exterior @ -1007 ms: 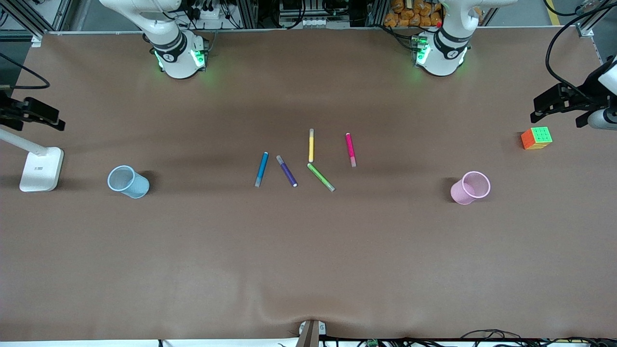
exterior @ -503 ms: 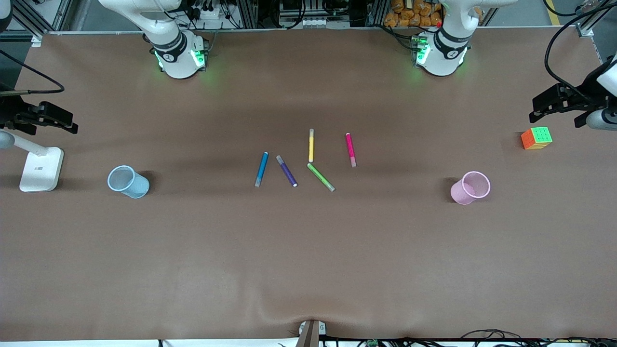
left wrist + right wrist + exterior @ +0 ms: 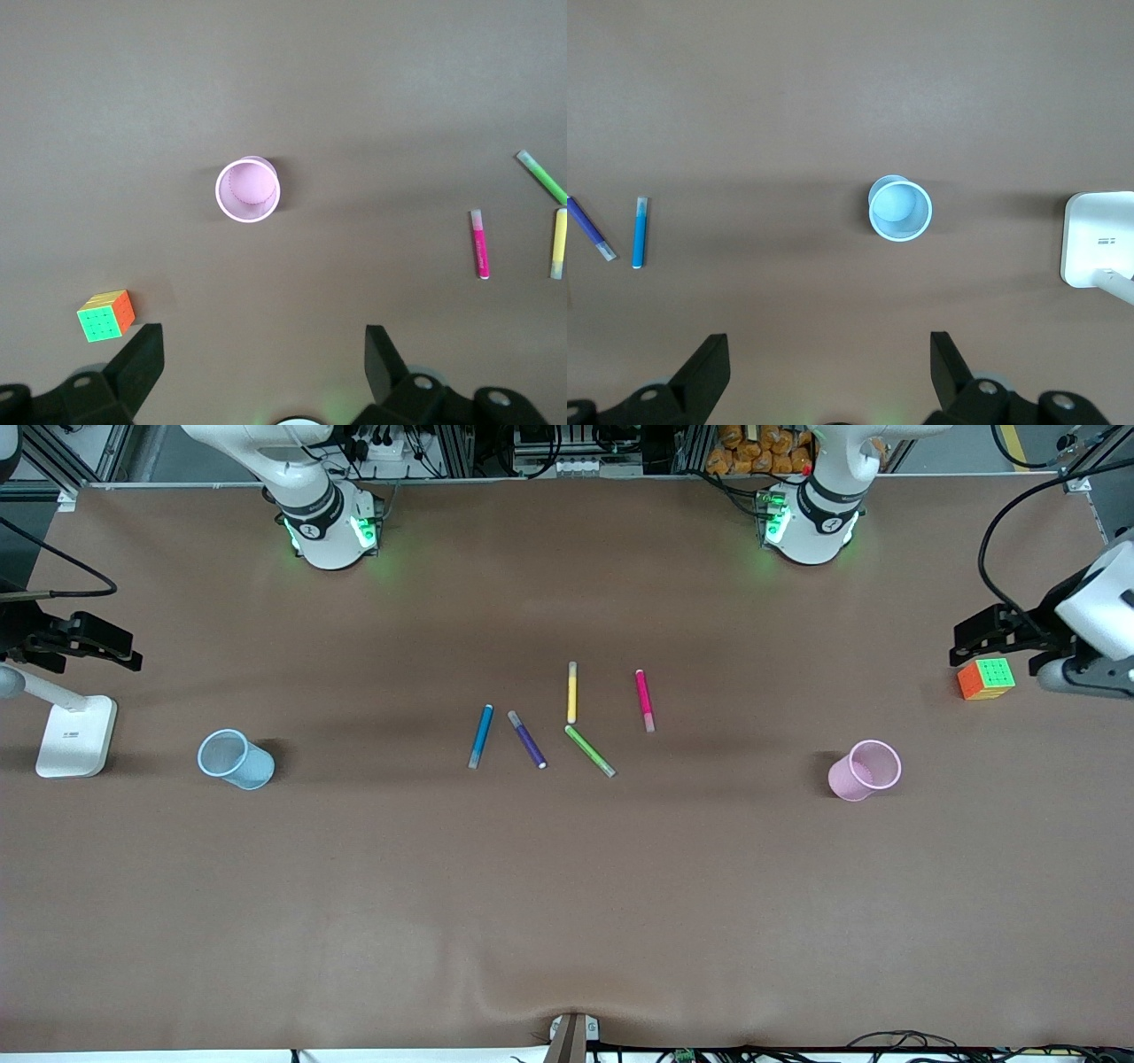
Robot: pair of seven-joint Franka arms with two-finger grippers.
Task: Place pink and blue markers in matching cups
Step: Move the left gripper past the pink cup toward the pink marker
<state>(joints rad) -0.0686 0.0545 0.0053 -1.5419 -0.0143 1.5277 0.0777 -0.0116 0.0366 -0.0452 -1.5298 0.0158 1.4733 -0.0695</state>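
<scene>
Left gripper [image 3: 257, 372], jaws wide and empty, hangs at the table's left-arm edge; right gripper [image 3: 824, 376] likewise at the other edge; mid-table, pink marker [image 3: 644, 700] lies toward the left arm and pink cup [image 3: 866, 770], blue marker [image 3: 480, 736] toward blue cup [image 3: 235, 759]; both run roughly base-to-camera.

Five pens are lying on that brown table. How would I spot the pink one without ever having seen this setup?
Find the loose cluster of five markers at the middle of the brown table. The pink marker lies at the cluster's edge toward the left arm's end, the side where the pink cup stands. It is the only magenta one, apart from the yellow marker and green marker beside it.
</scene>
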